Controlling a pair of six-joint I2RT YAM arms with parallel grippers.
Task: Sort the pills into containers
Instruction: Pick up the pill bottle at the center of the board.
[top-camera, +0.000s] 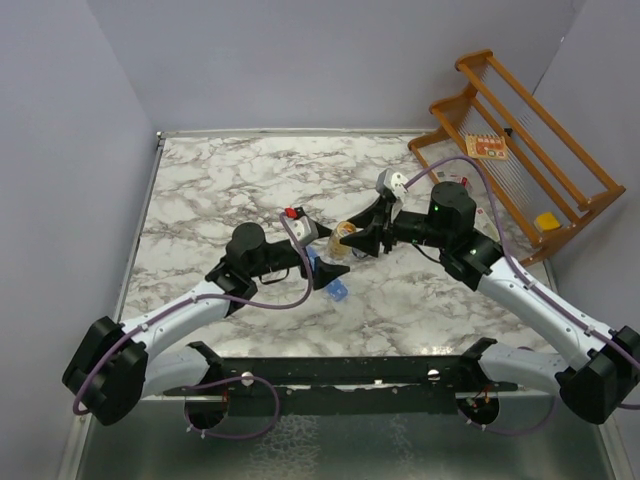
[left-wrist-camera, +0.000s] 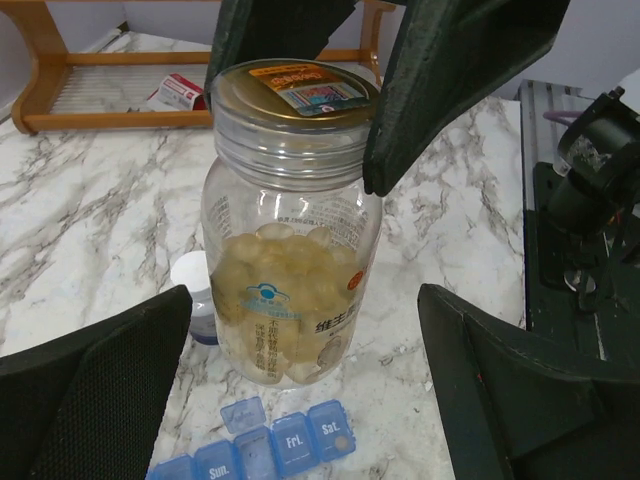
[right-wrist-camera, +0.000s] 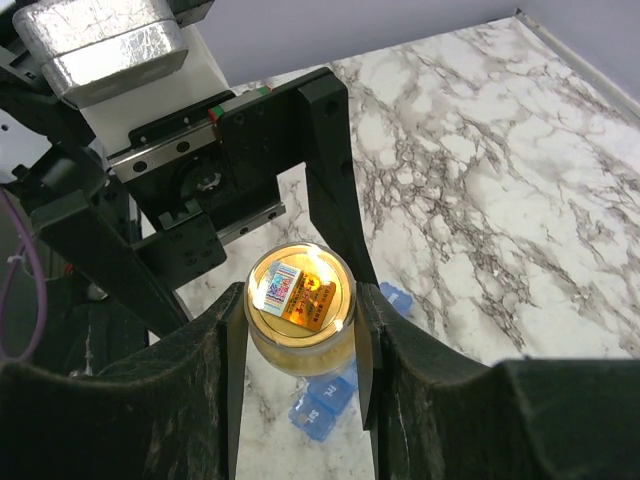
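A clear bottle (left-wrist-camera: 290, 230) with a gold lid (right-wrist-camera: 300, 290) holds pale yellow pills and is held upright above the table. My right gripper (right-wrist-camera: 300, 312) is shut on its lid from the side; its dark fingers (left-wrist-camera: 440, 80) flank the cap. My left gripper (left-wrist-camera: 300, 330) is open, with one finger on each side of the bottle's lower body and neither touching it. The containers (left-wrist-camera: 270, 450), a blue strip marked with weekdays, lie on the marble just in front of the bottle. One compartment lid (left-wrist-camera: 243, 413) stands open, and a small round pill (left-wrist-camera: 342, 440) lies in the "Sat." end. From above, the bottle (top-camera: 345, 240) sits between both grippers.
A small bottle with a white cap (left-wrist-camera: 193, 290) stands just behind the clear bottle on its left. A wooden rack (top-camera: 520, 150) leans at the table's far right with a small printed box (top-camera: 487, 147) on it. Grey walls bound the marble table (top-camera: 230, 180).
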